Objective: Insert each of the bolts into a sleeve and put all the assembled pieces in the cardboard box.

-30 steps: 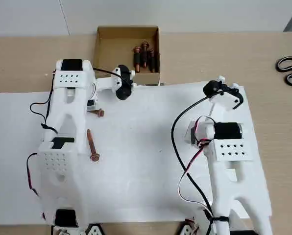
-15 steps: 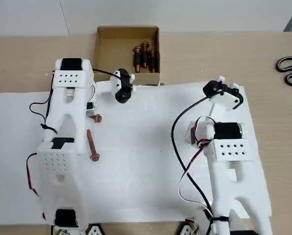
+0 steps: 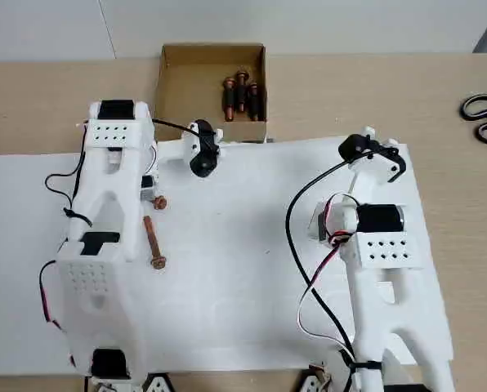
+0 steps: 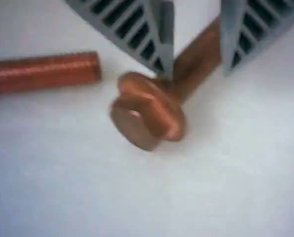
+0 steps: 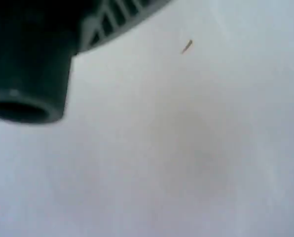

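Bolt — crosswise, head pointing rightward

high view looks down on table; left wrist close over its bolt, right over white sheet.

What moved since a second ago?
The left gripper, closed around a bolt, pulled it a little way back toward its arm's base. The other bolt, the cardboard box with its finished pieces and the right arm stayed put.

Lab workbench: wooden table, scissors.
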Robot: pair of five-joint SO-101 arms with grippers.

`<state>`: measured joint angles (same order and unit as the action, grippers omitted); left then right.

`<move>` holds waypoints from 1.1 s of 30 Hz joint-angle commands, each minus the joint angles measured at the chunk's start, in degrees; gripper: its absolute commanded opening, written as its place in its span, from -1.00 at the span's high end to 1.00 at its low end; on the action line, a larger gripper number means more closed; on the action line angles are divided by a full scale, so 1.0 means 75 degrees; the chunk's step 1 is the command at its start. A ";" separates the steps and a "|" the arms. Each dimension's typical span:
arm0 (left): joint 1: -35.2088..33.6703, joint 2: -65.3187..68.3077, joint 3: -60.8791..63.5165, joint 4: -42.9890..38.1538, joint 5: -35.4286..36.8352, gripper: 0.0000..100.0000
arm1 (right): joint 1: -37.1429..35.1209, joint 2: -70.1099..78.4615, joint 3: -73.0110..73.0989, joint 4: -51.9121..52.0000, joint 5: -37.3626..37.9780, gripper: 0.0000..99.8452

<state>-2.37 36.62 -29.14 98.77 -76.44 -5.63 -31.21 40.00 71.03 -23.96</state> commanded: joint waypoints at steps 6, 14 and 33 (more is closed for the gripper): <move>0.0141 -0.1524 0.0932 0.0223 -0.1242 0.86 | 0.0029 -0.0229 -0.0035 -0.0147 0.0047 0.99; 0.0059 -0.1524 0.1659 -0.0504 -0.1242 0.86 | 0.0029 -0.0264 -0.0035 -0.0135 0.0047 0.99; -0.0023 -0.1500 0.1788 -0.1430 -0.1313 0.86 | 0.0029 -0.0217 -0.0035 -0.0135 0.0035 0.99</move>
<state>-1.85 28.26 -15.52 90.86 -76.44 -5.63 -31.21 40.00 71.03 -23.96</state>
